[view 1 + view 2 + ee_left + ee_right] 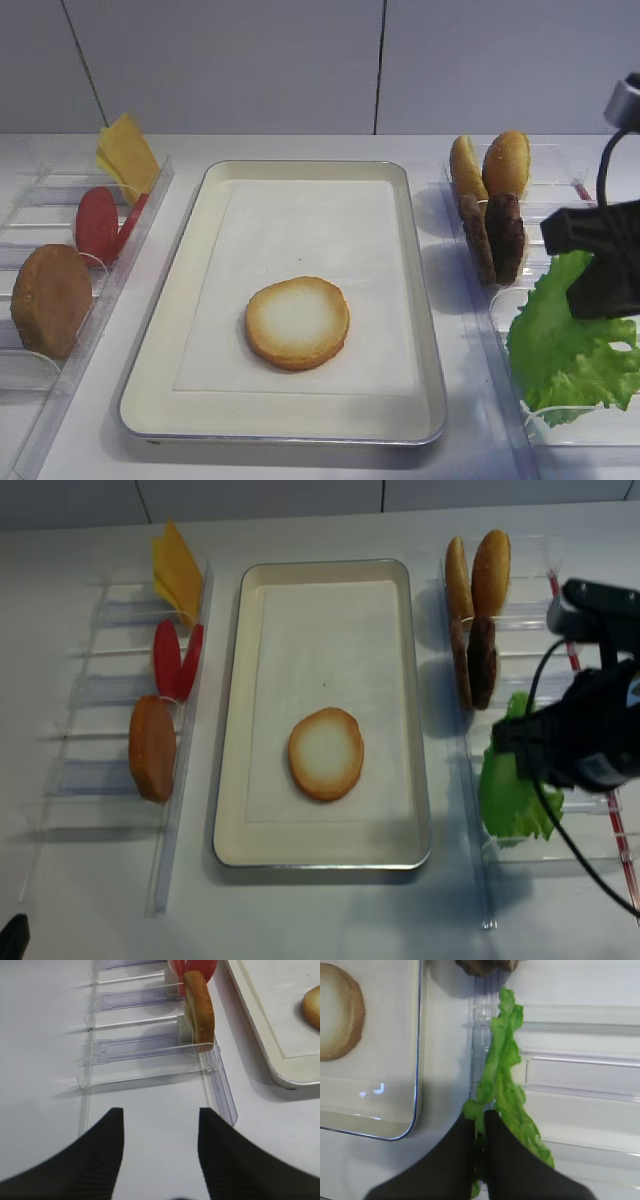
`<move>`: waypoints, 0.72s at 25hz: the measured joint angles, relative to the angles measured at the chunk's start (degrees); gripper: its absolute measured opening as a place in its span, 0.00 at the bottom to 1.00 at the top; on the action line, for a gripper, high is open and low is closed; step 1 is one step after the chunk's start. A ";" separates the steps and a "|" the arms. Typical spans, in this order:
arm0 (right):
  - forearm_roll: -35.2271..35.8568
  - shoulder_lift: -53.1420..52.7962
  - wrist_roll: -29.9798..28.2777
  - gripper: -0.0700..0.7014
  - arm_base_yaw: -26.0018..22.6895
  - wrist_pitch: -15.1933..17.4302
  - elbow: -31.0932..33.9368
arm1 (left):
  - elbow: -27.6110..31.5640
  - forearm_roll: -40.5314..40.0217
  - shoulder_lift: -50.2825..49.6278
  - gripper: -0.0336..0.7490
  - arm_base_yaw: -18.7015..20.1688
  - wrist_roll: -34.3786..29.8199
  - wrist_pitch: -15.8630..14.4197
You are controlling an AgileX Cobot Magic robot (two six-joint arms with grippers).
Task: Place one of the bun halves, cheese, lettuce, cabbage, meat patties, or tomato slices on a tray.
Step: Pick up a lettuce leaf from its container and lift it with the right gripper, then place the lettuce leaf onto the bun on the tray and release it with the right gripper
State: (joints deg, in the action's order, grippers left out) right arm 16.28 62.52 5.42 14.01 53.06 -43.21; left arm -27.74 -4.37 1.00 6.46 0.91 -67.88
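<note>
My right gripper (480,1114) is shut on the edge of a big, wavy, irregular green leaf, the lettuce (502,1067). The leaf stands in the near compartment of the clear bin on the right (565,350), and the gripper (588,295) is at its upper right. The tray (190,240), lined with white paper, lies in the middle with one bun half (297,322) pale face up on it. My left gripper (160,1112) is open and empty above bare table, short of the left bin. No round lettuce leaf shows.
The left clear bin (130,250) holds yellow cheese (127,152), tomato slices (97,222) and a bun half (50,300) on edge. In the right bin stand two more bun halves (505,165) and dark meat patties (505,235), just behind the leaf.
</note>
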 joint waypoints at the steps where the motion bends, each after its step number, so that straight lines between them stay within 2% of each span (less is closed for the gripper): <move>1: 0.00 -0.35 0.00 0.17 0.00 1.07 -1.35 | 0.00 0.00 0.00 0.45 0.00 0.00 0.00; 4: 1.81 -0.85 -0.32 0.17 0.00 3.79 -4.93 | 0.00 0.00 0.00 0.45 0.00 0.00 0.00; 6: 6.70 -0.88 -2.71 0.17 0.00 4.47 -6.61 | 0.00 0.00 0.00 0.45 0.00 0.00 0.00; 8: 15.21 -0.88 -7.35 0.17 0.00 4.22 -7.52 | 0.00 0.00 0.00 0.45 0.00 0.00 0.00; 12: 29.41 1.46 -16.33 0.17 0.00 2.44 -7.92 | 0.00 0.00 0.00 0.45 0.00 0.00 0.00; 15: 34.63 5.40 -21.07 0.17 1.79 -0.08 -7.92 | 0.00 0.00 0.00 0.45 0.00 0.00 0.00; 18: 36.50 10.09 -24.10 0.16 6.88 -4.17 -8.51 | 0.00 0.00 0.00 0.45 0.00 0.00 0.00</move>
State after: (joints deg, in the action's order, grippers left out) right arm 52.77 72.62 -18.69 20.89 48.89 -51.72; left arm -27.74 -4.37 1.00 6.46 0.91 -67.88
